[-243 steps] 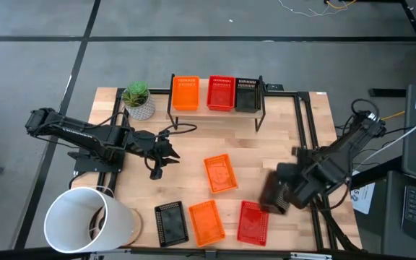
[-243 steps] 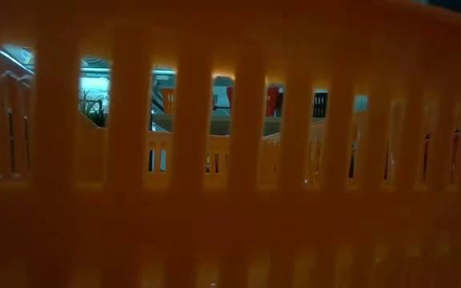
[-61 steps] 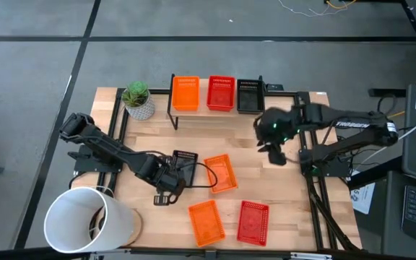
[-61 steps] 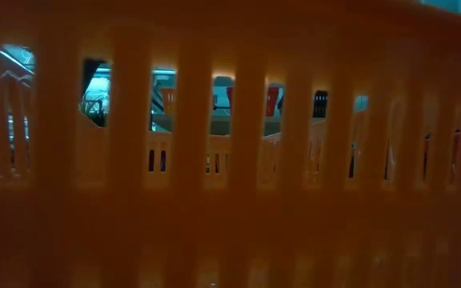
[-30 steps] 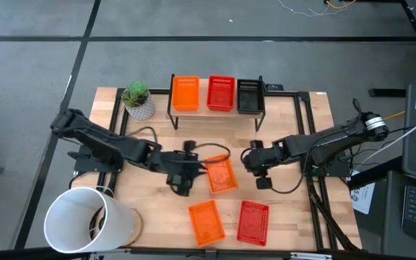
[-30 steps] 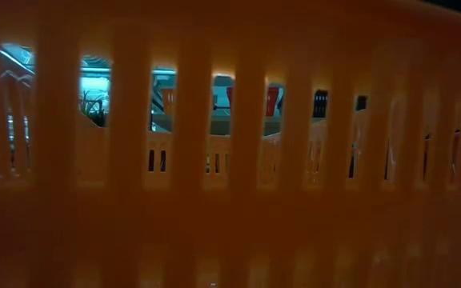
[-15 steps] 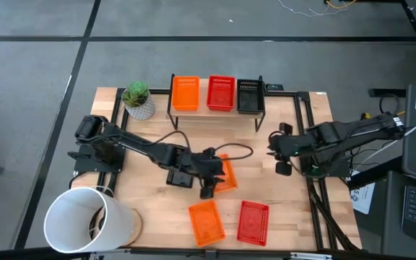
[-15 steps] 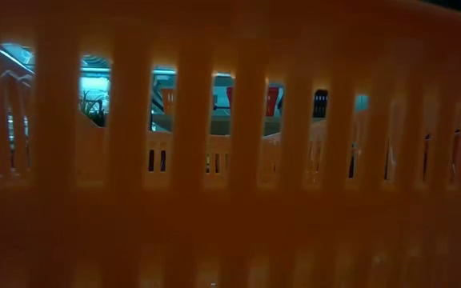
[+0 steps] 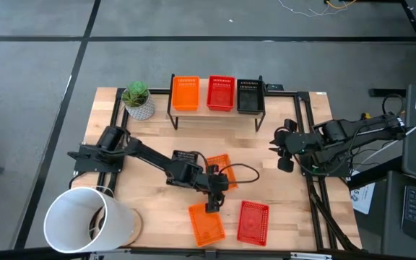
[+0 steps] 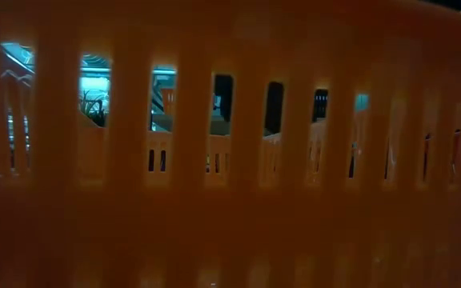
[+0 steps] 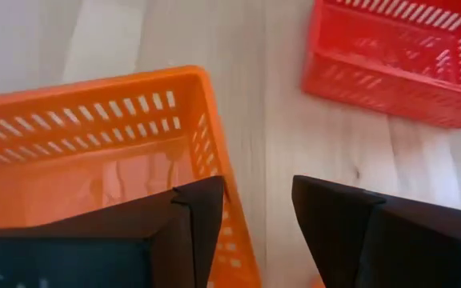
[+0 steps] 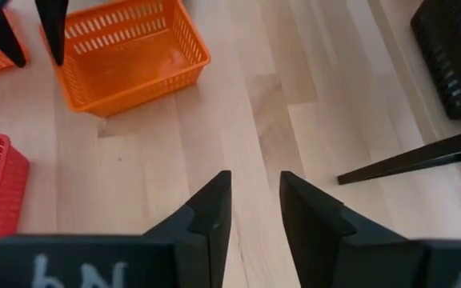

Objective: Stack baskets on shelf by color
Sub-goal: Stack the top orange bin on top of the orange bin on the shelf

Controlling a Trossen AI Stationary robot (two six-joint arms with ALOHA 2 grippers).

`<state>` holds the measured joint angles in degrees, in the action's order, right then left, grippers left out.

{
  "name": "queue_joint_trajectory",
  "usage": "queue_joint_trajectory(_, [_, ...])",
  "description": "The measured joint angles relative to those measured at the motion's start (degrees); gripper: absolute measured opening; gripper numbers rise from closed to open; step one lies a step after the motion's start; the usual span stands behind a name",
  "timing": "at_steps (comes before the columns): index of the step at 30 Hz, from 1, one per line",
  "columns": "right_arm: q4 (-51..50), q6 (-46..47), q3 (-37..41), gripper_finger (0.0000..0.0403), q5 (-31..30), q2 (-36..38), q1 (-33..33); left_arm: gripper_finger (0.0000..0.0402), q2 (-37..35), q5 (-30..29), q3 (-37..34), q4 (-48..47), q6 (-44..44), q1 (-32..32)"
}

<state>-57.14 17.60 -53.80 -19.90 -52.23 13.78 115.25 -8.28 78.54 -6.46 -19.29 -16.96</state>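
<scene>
The shelf [image 9: 215, 113] at the far edge carries an orange [image 9: 185, 94], a red [image 9: 221, 94] and a black basket [image 9: 248, 95]. A black basket [image 9: 185, 157] and an orange basket [image 9: 222, 167] lie mid-table. Another orange basket [image 9: 206, 222] and a red basket [image 9: 253, 220] sit near the front edge. My left gripper [image 9: 212, 205] is open at the middle orange basket's near end [image 11: 94, 136]. One finger stands inside the near wall and one outside it. My right gripper [image 9: 276, 149] stands open above bare wood [image 12: 254, 204] on the right. My left gripper comes from above, its fingers on either side of the middle orange basket's near short wall [image 11: 218, 168], close to the near right corner. Whether a finger touches the wall, I cannot tell. The basket rests flat on the table.
A potted plant [image 9: 137, 101] stands at the far left and a large white bucket [image 9: 89, 220] at the near left corner. A cable [image 9: 240, 172] loops beside the left gripper. An orange basket wall [image 10: 230, 200] fills the low view.
My left gripper has gone from the black basket toward the table's right and near edges, to the near end of the middle orange basket. The black basket stays on the table. My right gripper has moved toward the far edge.
</scene>
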Motion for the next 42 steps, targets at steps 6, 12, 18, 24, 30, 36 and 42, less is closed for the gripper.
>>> queue_joint_trajectory(6, [0.0,0.2,0.0,0.0107,0.5,0.0,0.0,0.0144,0.5,-4.8,0.0,-1.6,-1.6,0.0])
queue_joint_trajectory(12, [0.0,0.3,0.0,0.0107,0.5,-0.1,0.0,0.0144,0.5,-5.5,-0.4,-2.1,-1.7,-0.1])
queue_joint_trajectory(18, [0.0,0.2,0.0,0.0107,0.5,-0.1,0.0,0.0131,0.5,-5.0,-0.5,-5.1,-1.6,-0.4])
queue_joint_trajectory(24, [0.0,0.2,0.0,0.0107,0.5,-0.1,0.0,0.0022,0.5,-4.3,-0.5,-5.1,-0.9,-0.3])
queue_joint_trajectory(30, [0.0,0.2,0.0,0.0107,0.5,-0.1,0.0,0.0004,-0.6,-4.1,1.3,-4.9,3.7,-0.4])
queue_joint_trajectory(36, [-0.1,0.3,0.0,0.0107,0.5,-0.1,0.0,0.0002,-7.4,-8.0,13.0,-22.1,12.0,-1.5])
queue_joint_trajectory(42, [-0.1,0.3,0.0,0.0107,0.5,-0.2,0.0,0.0001,-15.3,-20.0,24.4,-43.8,19.1,-2.1])
